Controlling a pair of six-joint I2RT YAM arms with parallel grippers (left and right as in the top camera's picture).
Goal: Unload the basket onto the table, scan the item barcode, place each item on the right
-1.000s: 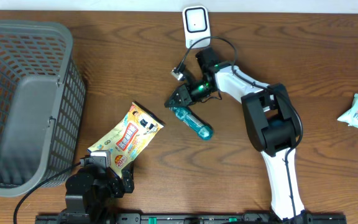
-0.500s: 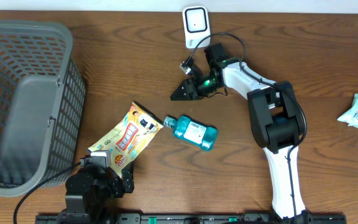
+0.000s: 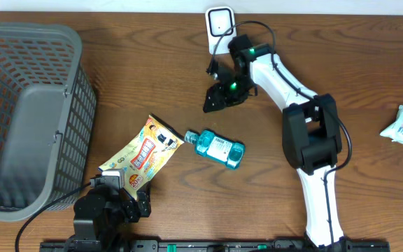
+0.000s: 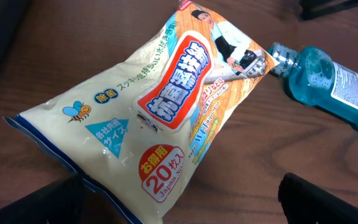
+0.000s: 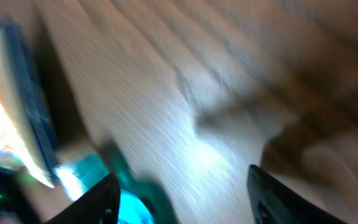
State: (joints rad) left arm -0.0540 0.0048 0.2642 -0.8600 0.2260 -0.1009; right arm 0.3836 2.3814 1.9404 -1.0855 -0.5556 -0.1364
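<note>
- Right gripper (image 3: pixel 214 100) jaws stand apart with nothing between them; the wrist view, though smeared, shows both fingers (image 5: pixel 104 199) spread over bare table.
- Left gripper (image 4: pixel 179 205) jaws are spread wide too and hold nothing, low over the wipes packet (image 3: pixel 144 152).
- From the right jaws, the blue bottle (image 3: pixel 219 148) lies flat on the table, well apart on the side away from the scanner (image 3: pixel 220 23), which stands just behind them on the other side.
- Its white label faces up (I can't make out where the barcode sits on it).
- Its cap end touches the corner of the wipes packet, which lies to the left of the bottle.
- I judge the step in hand to be taking up the bottle to show it to the scanner.
- To do it well, I'd bring the open jaws down across the bottle's body, away from the cap, so the packet isn't dragged along.
- Pinch the narrow sides and keep the fingers off the label.
- Then lift clear, turn the printed face to the scanner's window, and hold it steady there.
</note>
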